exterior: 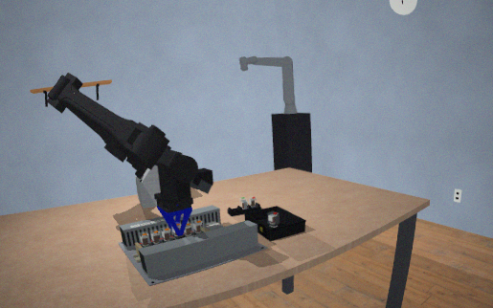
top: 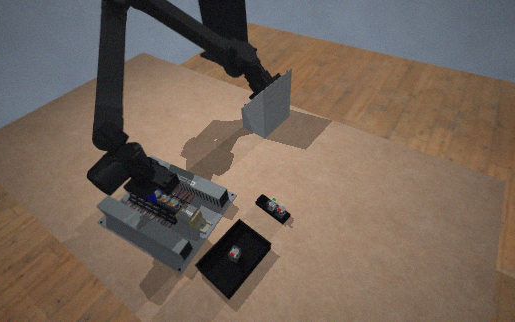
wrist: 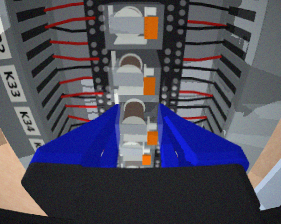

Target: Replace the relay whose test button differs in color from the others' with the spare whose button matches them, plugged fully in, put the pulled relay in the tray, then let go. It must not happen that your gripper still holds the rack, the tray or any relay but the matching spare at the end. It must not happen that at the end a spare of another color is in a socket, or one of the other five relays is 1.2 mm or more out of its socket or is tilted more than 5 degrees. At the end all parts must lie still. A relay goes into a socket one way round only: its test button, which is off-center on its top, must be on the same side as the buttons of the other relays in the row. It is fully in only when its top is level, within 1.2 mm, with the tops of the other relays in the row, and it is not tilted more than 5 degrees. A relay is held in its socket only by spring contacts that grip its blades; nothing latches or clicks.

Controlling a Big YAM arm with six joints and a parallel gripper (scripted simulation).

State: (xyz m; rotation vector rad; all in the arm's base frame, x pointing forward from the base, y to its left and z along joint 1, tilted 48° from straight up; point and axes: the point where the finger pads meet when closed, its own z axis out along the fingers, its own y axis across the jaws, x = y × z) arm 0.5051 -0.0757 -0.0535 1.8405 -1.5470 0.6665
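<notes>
Going left to right in the exterior view. Left of the hand (top: 151, 196) (exterior: 179, 233) (wrist: 139, 107): orange-button relays in the socket row, between the rear duct (top: 191, 182) (exterior: 212, 215) and the front duct (top: 141, 230) (exterior: 199, 251). At the hand: grasping, blue fingers closed on the sides of an orange-button relay (wrist: 134, 122), likely the matching spare. It sits in the row, button on the same side as its neighbours'. Full depth: can't tell.

Right of the hand, past the panel: spare holder (top: 261, 199) (exterior: 235, 210) with a green-button relay (top: 272, 204) (exterior: 244, 204) and a red-button relay (top: 281, 210) (exterior: 253, 203). Also right, nearer me: black tray (top: 246, 237) (exterior: 280, 234), another red-button relay in it (top: 234, 254) (exterior: 273, 219), presumably the pulled one.

Step looks like seating, near the end. Push straight down along the blades, no twist, until the top is level with the neighbours'. Nothing clicks, so judge by height and tilt. Keep fingertips off the next relays; quarters are tight. Then open evenly and lift straight up: a sticking finger could tip the relay or draw it back out. If it's proud, press again before leaving the counter (top: 396, 225) (exterior: 355, 206) at rest.
</notes>
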